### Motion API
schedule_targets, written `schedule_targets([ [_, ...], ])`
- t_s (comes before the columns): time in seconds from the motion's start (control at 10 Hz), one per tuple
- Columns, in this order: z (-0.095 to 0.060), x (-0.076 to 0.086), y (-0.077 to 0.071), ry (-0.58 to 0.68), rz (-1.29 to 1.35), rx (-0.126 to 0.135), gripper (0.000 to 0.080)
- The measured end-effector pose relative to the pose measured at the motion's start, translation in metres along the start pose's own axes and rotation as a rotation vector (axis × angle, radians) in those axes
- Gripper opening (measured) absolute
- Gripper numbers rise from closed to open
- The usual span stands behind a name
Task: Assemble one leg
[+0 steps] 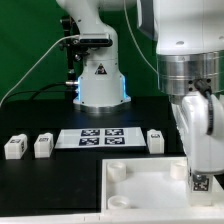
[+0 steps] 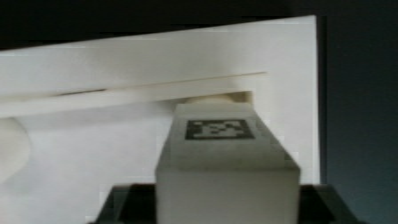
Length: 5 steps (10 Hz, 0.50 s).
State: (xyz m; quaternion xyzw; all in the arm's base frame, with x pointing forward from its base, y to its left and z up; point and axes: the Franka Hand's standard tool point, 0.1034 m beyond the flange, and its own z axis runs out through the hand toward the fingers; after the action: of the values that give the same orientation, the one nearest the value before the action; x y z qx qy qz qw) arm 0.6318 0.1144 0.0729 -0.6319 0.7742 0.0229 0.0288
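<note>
The black matte table [image 1: 40, 120] takes up most of the exterior view, with a green backdrop behind it and the white base of the Franka arm [image 1: 100, 85] standing at the far side. Next in size is the large flat white square panel [image 1: 135, 185], smooth plastic with raised rims and round corner sockets, lying at the near edge toward the exterior view's right. The arm's grey and white wrist hangs over the panel's right-hand corner.

Behind the panel lies the thin flat marker board [image 1: 101, 137], white with black square tags in a two-by-two grid. Three small white cuboid blocks stand on the table: two [image 1: 14, 147] [image 1: 42, 145] well apart from the panel on the exterior view's left, with bare table around them, and one [image 1: 155, 139] just beside the marker board's right end.

The end effector [image 1: 200, 180] is closed narrowly on the leg [image 2: 222, 150], a small white plastic cuboid with a black-and-white fiducial tag on one face. In the wrist view the leg stands upright over the panel, close to its outer edge; whether it touches the panel cannot be told.
</note>
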Motion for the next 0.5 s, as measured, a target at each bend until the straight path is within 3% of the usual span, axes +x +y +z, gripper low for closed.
schedule_targets([
  [0.1,0.0007,0.0001,0.0004,0.0,-0.047,-0.001,0.0372],
  [0.2,0.001,-0.0002,0.0007,0.0,-0.081,-0.001,0.0372],
  [0.3,0.0016,-0.0015,0.0,0.002,-0.126,0.01,0.0509],
  [0.4,0.0052,-0.0048,-0.0003,0.004,-0.273,0.051,0.062],
  [0.5,0.0072,-0.0047,0.0015,0.011,-0.466,0.055,0.062],
])
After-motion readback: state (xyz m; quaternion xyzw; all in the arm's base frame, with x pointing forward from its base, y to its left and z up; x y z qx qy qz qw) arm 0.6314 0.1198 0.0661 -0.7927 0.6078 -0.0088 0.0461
